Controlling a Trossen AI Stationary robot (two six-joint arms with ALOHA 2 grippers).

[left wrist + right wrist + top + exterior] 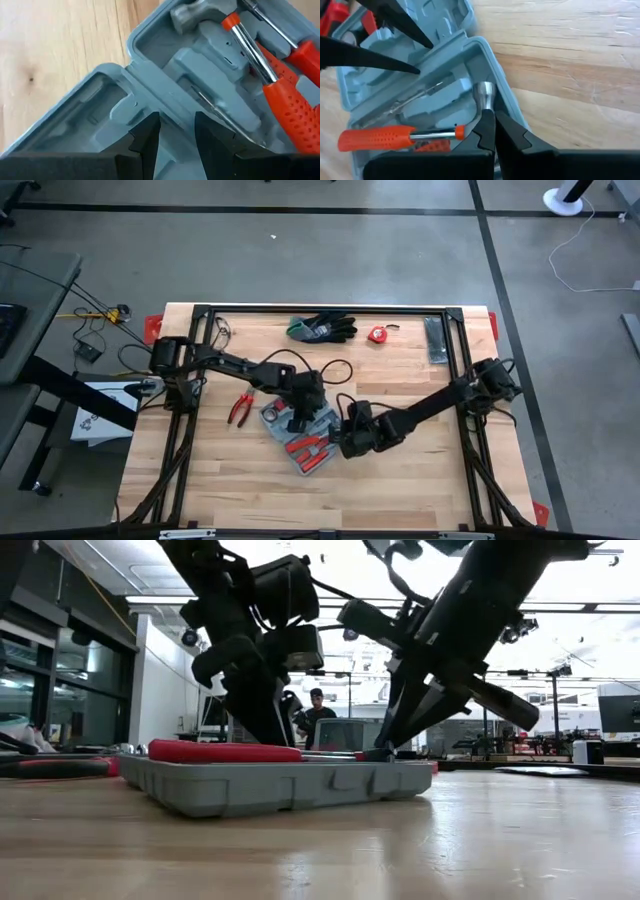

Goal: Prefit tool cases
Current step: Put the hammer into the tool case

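The grey-blue tool case (300, 438) lies open and flat on the table, near its middle. A small hammer (395, 137) with an orange handle lies over it, and a red-handled tool (305, 55) sits in its moulded recesses. My left gripper (177, 132) is open and slants down over the case. Its fingers stand on either side of the ridge (165, 95) between the two halves; I cannot tell whether they touch it. My right gripper (492, 125) is shut at the hammer's head end. My right gripper's shut fingertips (487, 117) lie against the hammer where its chrome shaft bends into the head (484, 95). They come slanting down from the table's right side. The hammer is up out of its recess in the case.
Red-handled pliers (240, 408) lie on the table left of the case. Black-and-green gloves (322, 327), a red tape measure (377, 334) and a dark flat bar (436, 338) lie along the far edge. Bare wood lies toward the near edge. A person (317, 712) stands in the room beyond.
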